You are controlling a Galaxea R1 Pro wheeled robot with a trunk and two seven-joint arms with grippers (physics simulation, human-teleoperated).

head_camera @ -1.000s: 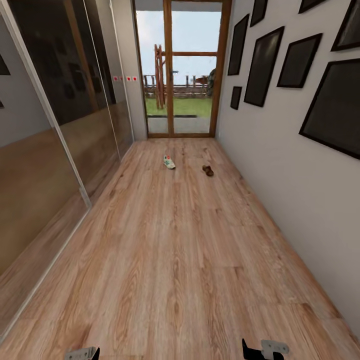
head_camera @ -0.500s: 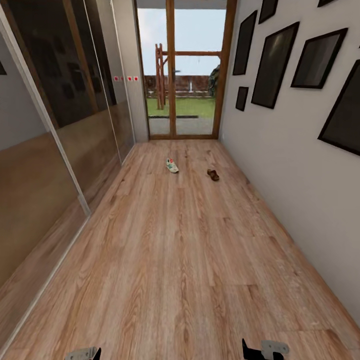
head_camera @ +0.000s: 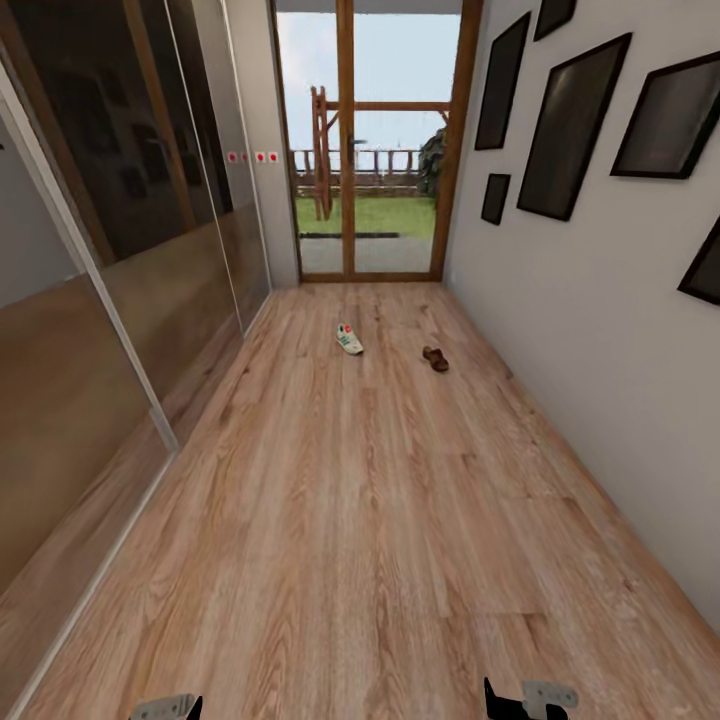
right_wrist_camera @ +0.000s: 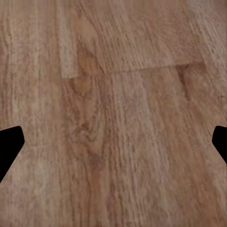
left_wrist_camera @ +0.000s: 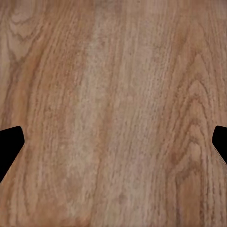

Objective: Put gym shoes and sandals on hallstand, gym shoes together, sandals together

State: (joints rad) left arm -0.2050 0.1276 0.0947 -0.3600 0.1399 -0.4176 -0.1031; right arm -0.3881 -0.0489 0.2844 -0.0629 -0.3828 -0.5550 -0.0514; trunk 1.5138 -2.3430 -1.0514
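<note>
Wood-grain corridor floor [head_camera: 380, 520] carries one gym shoe [head_camera: 349, 339] and one sandal [head_camera: 435, 359] far beyond both wide-apart, empty jaws.

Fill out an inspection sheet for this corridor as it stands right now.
Surface: corridor floor, light wood-grain planks, bare apart from the two pieces of footwear.
Job's things: one gym shoe and one sandal lie apart on the floor far ahead, near the glass doors; neither is on a rack.
Clutter: nothing seen.
Grippers: left gripper open, fingers wide over bare planks; right gripper open likewise; both empty.
Cables: nothing seen.
Surroundings: mirrored wardrobe doors along the left wall; black-framed pictures on the right wall; lawn and wooden structure outside beyond the doors.
</note>
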